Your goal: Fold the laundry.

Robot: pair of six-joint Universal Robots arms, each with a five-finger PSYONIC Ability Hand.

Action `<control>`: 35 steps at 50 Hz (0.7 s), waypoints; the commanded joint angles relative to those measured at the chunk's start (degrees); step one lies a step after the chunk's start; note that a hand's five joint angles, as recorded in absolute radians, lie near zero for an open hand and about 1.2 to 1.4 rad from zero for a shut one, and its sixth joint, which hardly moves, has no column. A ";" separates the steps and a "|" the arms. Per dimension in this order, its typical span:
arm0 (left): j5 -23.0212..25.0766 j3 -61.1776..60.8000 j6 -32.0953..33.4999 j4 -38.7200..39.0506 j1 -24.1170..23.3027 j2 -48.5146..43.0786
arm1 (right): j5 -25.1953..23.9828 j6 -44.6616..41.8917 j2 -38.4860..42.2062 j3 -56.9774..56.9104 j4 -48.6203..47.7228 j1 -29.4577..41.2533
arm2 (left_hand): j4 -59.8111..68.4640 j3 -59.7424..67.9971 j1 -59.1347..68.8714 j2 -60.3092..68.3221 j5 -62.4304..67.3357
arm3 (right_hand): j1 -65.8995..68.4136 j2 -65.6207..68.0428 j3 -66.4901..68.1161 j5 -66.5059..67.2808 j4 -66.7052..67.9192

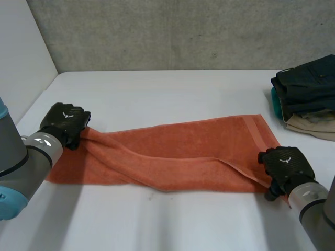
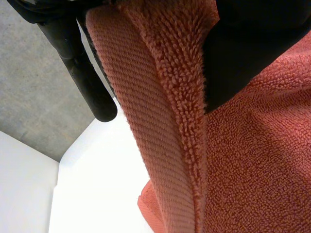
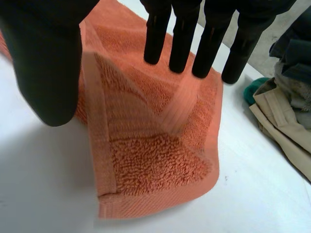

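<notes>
Here the orange towel [image 1: 178,151] lies stretched across the white table [image 1: 157,94] from one hand to the other, with a long raised fold running along it. The left hand [image 1: 65,123] is at the far left corner and grasps the towel there. In its wrist view the woven border passes between the thumb and the fingers, lifted off the table. The right hand [image 1: 285,162] stands over the near right corner with straight fingers [image 3: 184,43] and the thumb held apart. It is released, and I see nothing pinched in it. A pile of clothes [image 1: 306,91] sits near the towel's far right corner, not touching it. I judge the terry cloth to be soft, limp and rather thick, not slippery. It will sag between two holds and keep no shape. The flat woven border at the corners seems the best place to pinch.
</notes>
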 commanded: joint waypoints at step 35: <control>6.08 -15.26 7.57 -15.65 1.85 16.37 | -9.87 -28.92 -5.46 -12.77 20.77 -16.37 | 10.95 11.49 12.69 11.21 13.66 | 48.40 48.66 49.13 48.53 48.83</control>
